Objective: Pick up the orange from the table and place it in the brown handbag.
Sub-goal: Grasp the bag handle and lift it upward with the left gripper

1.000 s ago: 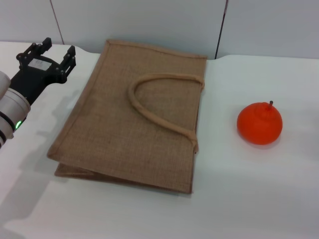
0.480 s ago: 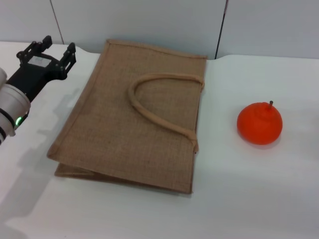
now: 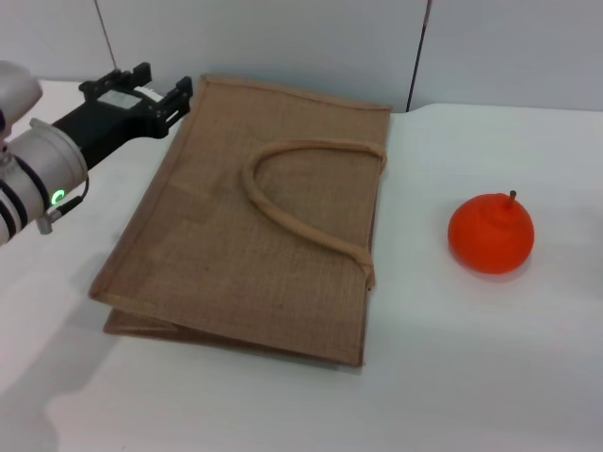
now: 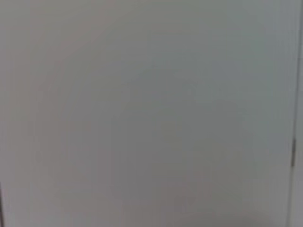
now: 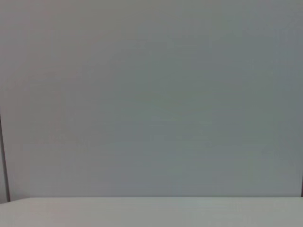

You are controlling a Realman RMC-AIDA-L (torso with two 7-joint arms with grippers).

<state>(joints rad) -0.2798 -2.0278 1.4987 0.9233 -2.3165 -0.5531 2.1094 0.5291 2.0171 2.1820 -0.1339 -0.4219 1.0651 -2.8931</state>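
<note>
The orange [image 3: 490, 234], bright orange-red with a short dark stem, sits on the white table [image 3: 471, 358] at the right, apart from the bag. The brown handbag [image 3: 226, 235] lies flat in the middle, one looped handle [image 3: 283, 212] resting on top. My left gripper [image 3: 162, 81] is open and empty, hovering at the bag's far left corner, far from the orange. My right gripper is out of view. Both wrist views show a grey wall, with neither the orange nor the bag.
A grey panelled wall [image 3: 283, 38] stands right behind the table's far edge. The right wrist view shows a strip of the white tabletop [image 5: 151, 213] below the wall [image 5: 151, 94].
My left arm has risen and swung right, bringing the open gripper from the table's far left to the bag's far left corner. The orange and the bag have not moved.
</note>
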